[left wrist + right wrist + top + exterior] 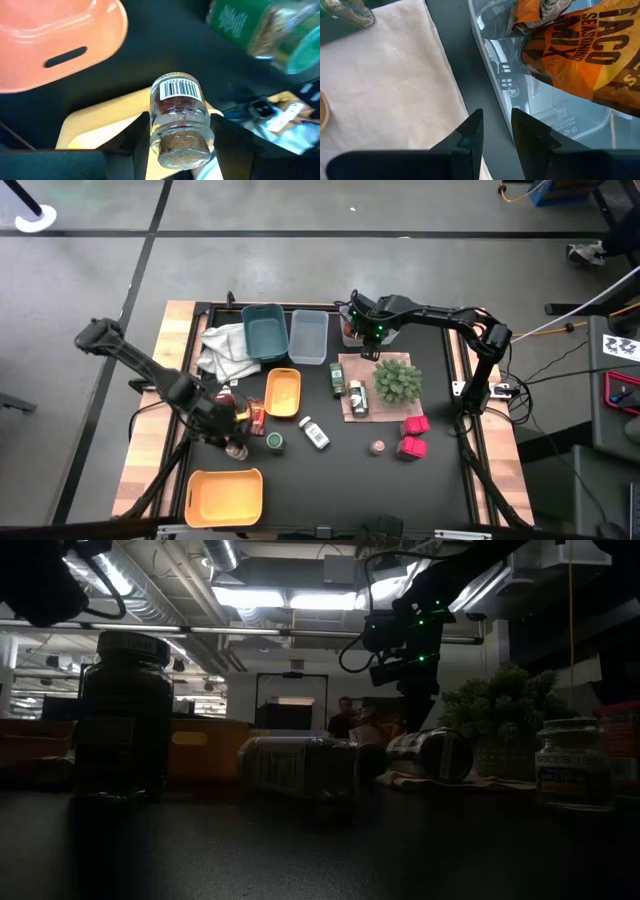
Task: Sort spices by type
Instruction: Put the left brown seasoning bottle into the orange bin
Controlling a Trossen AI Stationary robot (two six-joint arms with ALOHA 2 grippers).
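Clamped between the left tool's (180, 150) two dark fingers, a small glass spice jar (179, 117) of reddish-brown powder fills the left wrist view, barcode label facing the lens; the high view also shows the jar at the fingertips, and shows that the left tool (232, 425) sits just beside the small orange tray (283, 392), over the red-orange packets (257, 418). Past the jar lie a pale yellow bin (100, 125), an orange tray and a green-lidded jar (270, 30). Near that orange tray in the high view lie a white labelled bottle (315, 433) and a green-lidded jar (274, 442); farther off are the magenta boxes (413, 436) and the spiky plant (398, 379). Only the right wrist view reveals taco seasoning packets (580, 55) inside the clear bin (555, 120), with the right tool (497, 130) empty, fingers slightly parted, over the bin's edge and a beige cloth (385, 85). Black covers the bench (440, 350); the low view shows a dim hall with ceiling lights and a person (345, 718) far behind.
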